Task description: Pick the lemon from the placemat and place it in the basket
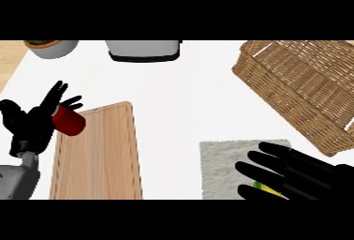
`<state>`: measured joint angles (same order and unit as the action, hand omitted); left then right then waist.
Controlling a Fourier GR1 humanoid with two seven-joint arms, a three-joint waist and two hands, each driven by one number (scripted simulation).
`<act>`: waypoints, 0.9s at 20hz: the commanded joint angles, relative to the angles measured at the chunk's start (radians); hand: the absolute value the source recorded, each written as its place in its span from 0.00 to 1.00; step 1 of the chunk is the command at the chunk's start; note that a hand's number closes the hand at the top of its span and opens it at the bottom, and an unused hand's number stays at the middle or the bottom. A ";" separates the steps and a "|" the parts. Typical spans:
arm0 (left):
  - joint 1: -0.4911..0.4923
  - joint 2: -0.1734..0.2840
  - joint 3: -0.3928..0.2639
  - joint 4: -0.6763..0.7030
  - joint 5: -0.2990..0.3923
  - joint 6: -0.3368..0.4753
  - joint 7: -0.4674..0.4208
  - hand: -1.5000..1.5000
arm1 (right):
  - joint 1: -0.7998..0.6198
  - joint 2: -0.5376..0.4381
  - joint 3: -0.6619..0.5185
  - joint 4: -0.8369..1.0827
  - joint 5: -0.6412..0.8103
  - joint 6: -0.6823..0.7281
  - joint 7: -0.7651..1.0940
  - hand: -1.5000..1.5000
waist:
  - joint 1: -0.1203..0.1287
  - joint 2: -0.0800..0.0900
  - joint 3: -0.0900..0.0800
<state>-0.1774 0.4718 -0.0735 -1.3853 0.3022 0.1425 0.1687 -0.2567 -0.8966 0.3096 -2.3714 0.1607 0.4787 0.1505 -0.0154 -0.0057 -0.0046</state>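
The small yellow lemon (265,187) lies on the grey, nubbly cloth placemat (224,166) at about five o'clock on the white table (187,93), almost wholly hidden beneath the right robot hand (297,176). Only a sliver of yellow-green peel shows between the black fingers (276,152), so its long axis cannot be told. That robot hand lies directly over the fruit, its fingers pointing toward nine o'clock and bent down around it, seemingly closing on it, though whether the lemon is already gripped cannot be settled.

The left robot hand (31,123) rests open, fingers up, at nine o'clock, well apart from the lemon and just beside a dark red cylindrical cup (69,121) on the corner of a pale wooden cutting board (100,154). The right is plainly nearer.

The tan woven wicker basket (304,89), rectangular and open-topped, sits at two o'clock, up and slightly right of the lemon; the carry likely runs that way over its near rim.
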 commanded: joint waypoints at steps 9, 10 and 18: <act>-0.063 -0.033 0.020 0.046 -0.024 -0.018 0.006 0.50 | -0.090 -0.246 -0.301 0.161 -0.437 0.428 -0.006 0.00 | -0.001 0.004 0.004; -0.024 -0.016 0.022 0.007 -0.025 -0.026 0.019 0.50 | -0.054 -0.230 -0.316 0.175 -0.440 0.443 -0.029 0.00 | 0.004 0.003 0.005; -0.019 -0.035 0.041 0.013 -0.041 -0.051 0.005 0.50 | 0.084 -0.042 -0.460 0.298 -0.277 0.522 -0.273 0.00 | 0.005 0.006 0.007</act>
<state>-0.1878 0.4387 -0.0454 -1.3927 0.2668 0.1130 0.1843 -0.2565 -1.0212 -0.0864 -2.0988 -0.1948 0.9588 -0.0157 -0.0063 -0.0009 0.0011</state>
